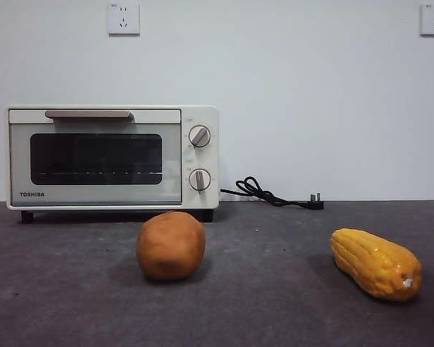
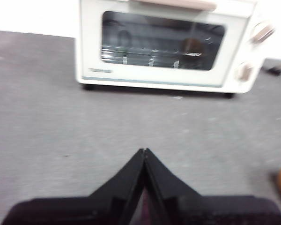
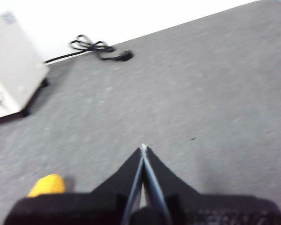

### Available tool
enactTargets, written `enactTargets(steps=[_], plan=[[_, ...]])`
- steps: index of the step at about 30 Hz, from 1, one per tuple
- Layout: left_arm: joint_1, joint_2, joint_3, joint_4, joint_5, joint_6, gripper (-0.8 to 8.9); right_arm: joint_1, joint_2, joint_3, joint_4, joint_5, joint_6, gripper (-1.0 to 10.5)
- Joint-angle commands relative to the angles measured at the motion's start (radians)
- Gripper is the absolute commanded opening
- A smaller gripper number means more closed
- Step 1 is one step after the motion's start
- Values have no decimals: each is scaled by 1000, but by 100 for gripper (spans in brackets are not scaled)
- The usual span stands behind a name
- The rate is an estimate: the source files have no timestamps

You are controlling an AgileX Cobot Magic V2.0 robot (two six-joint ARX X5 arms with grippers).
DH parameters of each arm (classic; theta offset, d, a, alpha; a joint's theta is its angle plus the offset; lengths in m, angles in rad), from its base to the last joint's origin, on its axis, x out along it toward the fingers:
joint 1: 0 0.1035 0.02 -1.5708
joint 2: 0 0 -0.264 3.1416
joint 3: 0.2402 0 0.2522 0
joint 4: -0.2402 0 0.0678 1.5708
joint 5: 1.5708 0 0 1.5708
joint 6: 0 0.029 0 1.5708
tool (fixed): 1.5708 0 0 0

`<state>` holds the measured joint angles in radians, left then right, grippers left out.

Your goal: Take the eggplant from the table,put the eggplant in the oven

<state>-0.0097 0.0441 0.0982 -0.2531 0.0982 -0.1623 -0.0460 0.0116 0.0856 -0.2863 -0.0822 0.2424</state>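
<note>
A brown potato-like lump (image 1: 171,245) sits on the dark grey surface (image 1: 275,289), slightly left of centre. To its right, well apart, a yellow-orange corn cob (image 1: 376,263) lies on its side. Behind the lump, against the white wall, stands the cream-white TOSHIBA toaster oven (image 1: 113,157) — glass door shut, bar handle across the top, two round knobs on its right side. Its black power cord (image 1: 271,193) lies unplugged on the surface to the oven's right.

The eggplant cannot be clearly made out in any view, so its place relative to either tool cannot be told.

From the wrists, the left tool (image 2: 144,152) has its jaws pressed together, gripping nothing, above the surface facing the oven door. The right tool (image 3: 144,147) is likewise closed and empty — the corn cob's yellow end lies near it.
</note>
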Motion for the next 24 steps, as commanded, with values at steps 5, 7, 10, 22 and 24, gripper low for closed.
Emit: enactTargets(steps=[5,7,10,22,24], plan=[[-2,132,122,3,90,-71,-6,0,48,159,-8,-60,45,-3],[-2,204,180,3,105,-71,-6,0,109,237,-31,-82,41,-3],[-2,282,248,5,141,-70,-6,0,188,330,-74,-112,22,-3],[-2,576,590,-21,267,-19,-6,0,560,790,-311,-244,-153,-3],[-3,625,663,-50,277,0,-6,0,622,868,-361,-268,-175,-3]])
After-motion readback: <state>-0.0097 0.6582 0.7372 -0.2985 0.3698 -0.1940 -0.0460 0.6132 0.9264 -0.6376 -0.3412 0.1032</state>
